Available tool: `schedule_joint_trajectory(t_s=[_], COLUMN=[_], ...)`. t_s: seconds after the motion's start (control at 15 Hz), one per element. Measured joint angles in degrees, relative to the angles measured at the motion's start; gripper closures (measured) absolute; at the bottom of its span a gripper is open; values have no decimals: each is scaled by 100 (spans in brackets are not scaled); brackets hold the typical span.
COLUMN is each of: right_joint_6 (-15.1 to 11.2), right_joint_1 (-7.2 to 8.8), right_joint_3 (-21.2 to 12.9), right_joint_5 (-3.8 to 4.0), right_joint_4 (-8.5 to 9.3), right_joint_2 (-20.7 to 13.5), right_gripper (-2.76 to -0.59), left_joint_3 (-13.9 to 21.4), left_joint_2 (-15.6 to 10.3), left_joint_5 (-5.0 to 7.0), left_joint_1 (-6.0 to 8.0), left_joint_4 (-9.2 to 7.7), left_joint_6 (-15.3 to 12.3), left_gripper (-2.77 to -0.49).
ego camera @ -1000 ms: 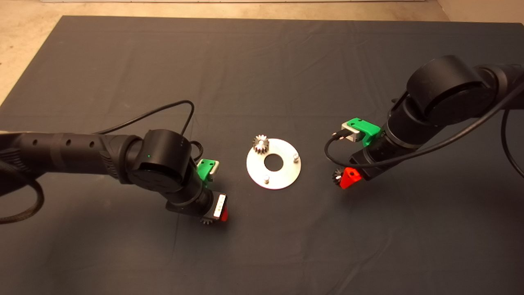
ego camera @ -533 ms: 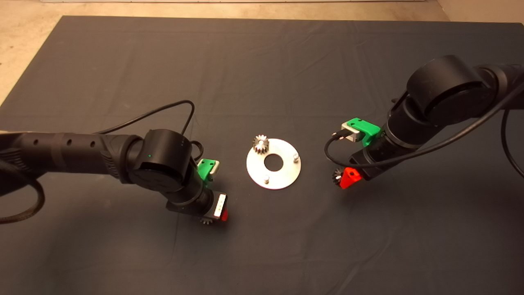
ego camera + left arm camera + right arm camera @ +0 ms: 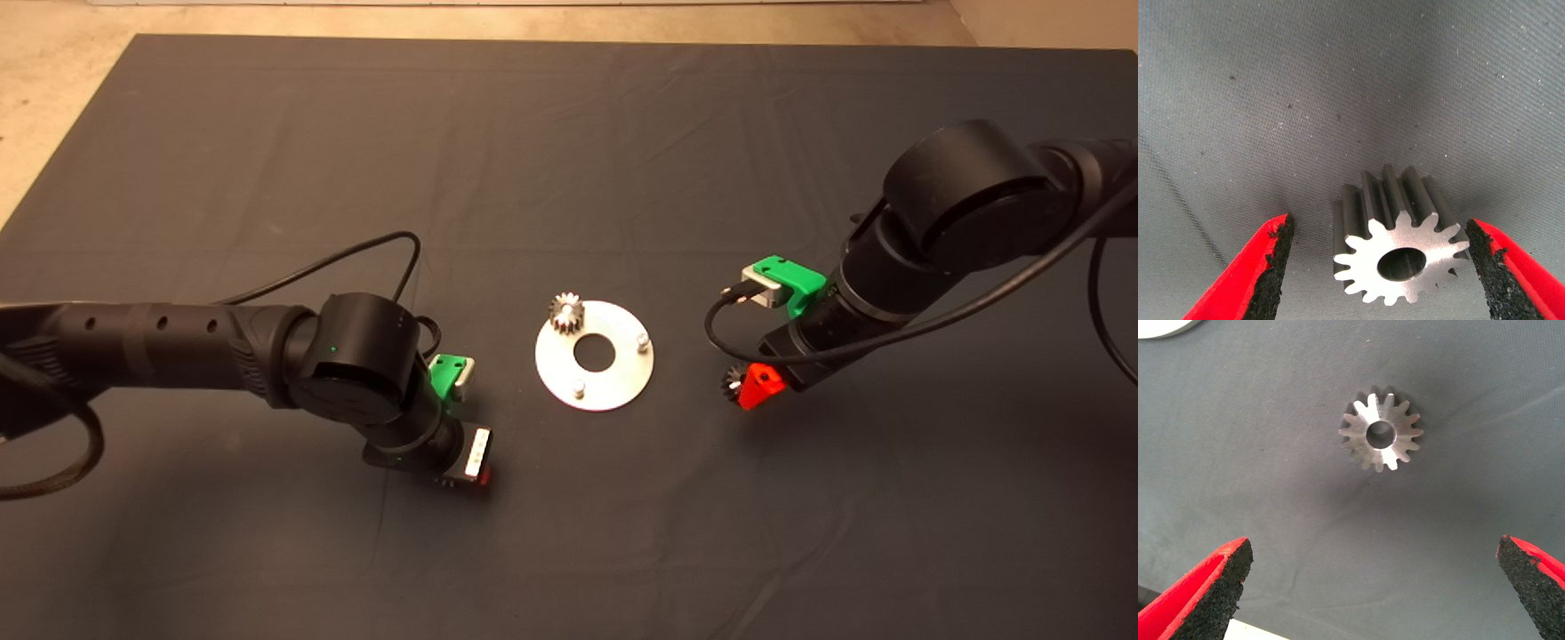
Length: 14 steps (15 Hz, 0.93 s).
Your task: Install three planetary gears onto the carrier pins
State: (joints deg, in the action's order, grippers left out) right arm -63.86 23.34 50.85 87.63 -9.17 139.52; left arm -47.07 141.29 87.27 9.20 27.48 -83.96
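The round silver carrier disc [image 3: 622,378] lies mid-mat. One planetary gear [image 3: 566,313] sits on its far-left pin. Two carrier pins [image 3: 642,340] [image 3: 579,388] stand bare. My left gripper [image 3: 464,478] is low over the mat, front-left of the disc. In the left wrist view it [image 3: 1378,233] is open, with a second gear [image 3: 1398,250] between its fingers [image 3: 1268,273]. My right gripper [image 3: 747,387] hovers right of the disc, above the third gear [image 3: 732,382]. In the right wrist view it [image 3: 1371,553] is open wide, and that gear [image 3: 1381,433] lies flat on the mat beyond the fingertips.
The dark mat [image 3: 569,142] covers the table, with tan floor [image 3: 53,80] past its far and left edges. Black cables [image 3: 356,253] loop from both arms [image 3: 889,342]. An edge of the disc shows in the right wrist view [image 3: 1161,327].
My left arm has sunk a little and drawn slightly toward the front, bringing its gripper lower around the gear. The right arm, the disc and the mounted gear have not moved.
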Motion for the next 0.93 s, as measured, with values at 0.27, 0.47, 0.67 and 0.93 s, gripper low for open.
schedule_joint_trajectory(t_s=[0.27, 0.47, 0.67, 0.93], right_joint_6=[22, 22, 23, 36], right_joint_1=[-2, -2, 0, -2], right_joint_3=[0, 0, 0, 0], right_joint_5=[5, 5, 5, 7], right_joint_4=[0, 0, 0, 0], right_joint_2=[1, 1, 15, 15], right_gripper=[-273, -273, -273, -273], left_joint_3=[0, 2, 2, 2], left_joint_2=[0, 0, 93, 240], left_joint_5=[27, 29, 33, 21], left_joint_1=[0, 0, 0, 0], left_joint_4=[20, 22, 35, 150], left_joint_6=[0, -2, -2, -9], left_gripper=[-167, -151, -151, -135])
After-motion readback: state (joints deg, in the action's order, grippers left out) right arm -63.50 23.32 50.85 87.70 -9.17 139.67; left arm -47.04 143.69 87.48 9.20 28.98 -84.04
